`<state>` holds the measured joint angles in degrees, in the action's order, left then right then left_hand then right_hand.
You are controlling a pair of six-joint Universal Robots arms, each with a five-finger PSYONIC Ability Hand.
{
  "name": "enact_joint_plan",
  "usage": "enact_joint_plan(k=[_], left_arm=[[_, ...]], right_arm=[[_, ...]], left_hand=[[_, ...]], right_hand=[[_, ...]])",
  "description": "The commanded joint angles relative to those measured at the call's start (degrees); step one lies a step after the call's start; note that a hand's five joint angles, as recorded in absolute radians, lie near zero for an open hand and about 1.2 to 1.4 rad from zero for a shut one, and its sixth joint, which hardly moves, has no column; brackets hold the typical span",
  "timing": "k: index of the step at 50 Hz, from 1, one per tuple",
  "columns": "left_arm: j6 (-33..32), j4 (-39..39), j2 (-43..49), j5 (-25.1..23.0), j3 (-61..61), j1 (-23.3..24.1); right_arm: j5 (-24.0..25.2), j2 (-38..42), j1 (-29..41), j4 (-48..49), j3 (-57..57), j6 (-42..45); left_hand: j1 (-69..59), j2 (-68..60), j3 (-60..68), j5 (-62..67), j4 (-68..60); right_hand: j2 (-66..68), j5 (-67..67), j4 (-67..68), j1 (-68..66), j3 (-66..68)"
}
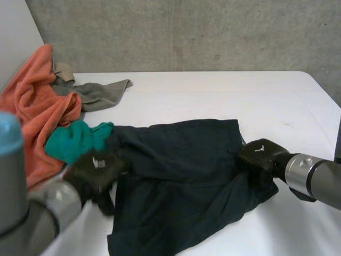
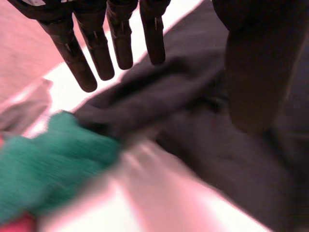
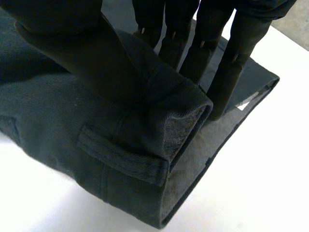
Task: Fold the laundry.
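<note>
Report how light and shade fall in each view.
Head view: soft, even light, no glare on the white table. Left wrist view: the table just past the left hand glares white. Right wrist view: the dark shorts shade the inside of their folded waistband.

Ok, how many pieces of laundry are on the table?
4: dark shorts at centre; green cloth beside them; orange towel heaped at left; grey cloth behind it. Others may be hidden underneath.

The table (image 1: pixel 213 90) is seen from above and behind by the head camera; the shorts (image 1: pixel 186 176) are shared by all views, close up at both wrists.
</note>
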<state>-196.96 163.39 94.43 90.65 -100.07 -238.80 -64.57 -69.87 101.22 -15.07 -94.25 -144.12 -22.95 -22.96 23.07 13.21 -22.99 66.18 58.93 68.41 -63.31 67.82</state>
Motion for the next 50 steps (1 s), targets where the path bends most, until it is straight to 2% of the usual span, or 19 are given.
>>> enact_joint_plan(k=[1, 8, 16, 25, 26, 29, 30, 33, 37, 41, 42, 47, 50], left_arm=[[4.92, -3.61, -4.95, -1.61, -10.49, 6.5], [6.24, -0.28, -2.42, -0.74, -13.04, 10.99], [4.92, 5.44, 4.62, 4.53, -10.85, 10.2], [0.18, 13.35, 9.45, 5.77, -10.23, 10.55], [-0.35, 13.88, 9.89, 5.86, -10.14, 10.64], [-1.58, 15.81, 10.69, 7.08, -10.23, 10.9], [-1.67, 16.52, 10.51, 8.13, -10.14, 10.73], [-1.23, 16.79, 9.11, 9.55, -10.14, 10.99], [-0.71, 16.0, 4.98, 9.29, -10.41, 12.13], [-1.84, 7.93, 1.29, 5.69, -11.02, 14.33], [-2.98, 2.78, -0.11, 4.38, -11.2, 15.2], [-4.31, -11.32, -2.4, 2.61, -10.76, 16.35], [-3.96, -13.8, -3.02, 2.6, -9.36, 15.83]], right_arm=[[-1.97, 1.66, 1.34, 1.27, 2.4, -5.9], [-4.33, 2.45, 2.49, 3.73, 3.19, -9.15], [-4.87, 2.19, 2.31, 3.99, 2.67, -9.51], [-4.25, 0.26, 0.29, 4.26, 0.47, -9.07], [-4.17, 0.08, 0.12, 4.26, 0.38, -8.98], [-3.81, -0.36, -0.68, 3.91, -0.23, -8.28], [-3.73, -0.62, -0.85, 3.91, -0.41, -8.02], [-3.64, -1.67, -1.03, 2.77, -1.37, -6.26], [-3.37, -4.13, -2.26, 0.05, -2.52, -1.0], [-3.64, -7.12, -4.1, -7.15, -4.79, 11.38], [-4.16, -8.6, -5.67, -12.13, -6.72, 18.63], [-4.87, -12.57, -10.95, -24.73, -12.44, 39.77], [-2.06, -13.37, -10.52, -24.84, -13.59, 40.07]], left_hand=[[-9.29, -9.28, 9.17, 9.03, -9.25], [-10.98, -10.97, 10.86, 10.72, -10.94], [-8.79, -8.78, 8.67, 8.54, -8.75], [-17.19, -17.18, 17.07, 16.93, -17.15], [-20.53, -20.52, 20.42, 20.28, -20.49], [-51.92, -51.91, 51.8, 51.66, -51.88], [-57.0, -56.99, 56.88, 56.74, -56.96], [-57.05, -57.04, 56.93, 56.79, -57.01], [-57.05, -57.04, 56.93, 56.79, -57.01], [-57.05, -57.04, 56.93, 56.79, -57.01], [-57.05, -57.04, 56.93, 56.79, -57.01], [-57.05, -57.04, 56.93, 56.79, -57.01], [-57.05, -57.04, 56.93, 56.79, -57.01]], right_hand=[[13.82, 11.07, 11.59, -16.69, 12.18], [13.82, 11.07, 11.59, -16.69, 12.18], [13.82, 11.07, 11.59, -16.69, 12.18], [13.82, 11.07, 11.59, -16.69, 12.18], [13.82, 11.07, 11.59, -16.69, 12.18], [13.82, 11.07, 11.59, -16.69, 12.18], [13.82, 11.07, 11.59, -16.69, 12.18], [13.82, 11.07, 11.59, -16.69, 12.18], [13.82, 11.07, 11.59, -16.69, 12.18], [13.82, 11.07, 11.59, -16.69, 12.18], [13.82, 11.07, 11.59, -16.69, 12.18], [13.82, 11.07, 11.59, -16.69, 12.18], [13.82, 11.07, 11.59, -16.69, 12.18]])
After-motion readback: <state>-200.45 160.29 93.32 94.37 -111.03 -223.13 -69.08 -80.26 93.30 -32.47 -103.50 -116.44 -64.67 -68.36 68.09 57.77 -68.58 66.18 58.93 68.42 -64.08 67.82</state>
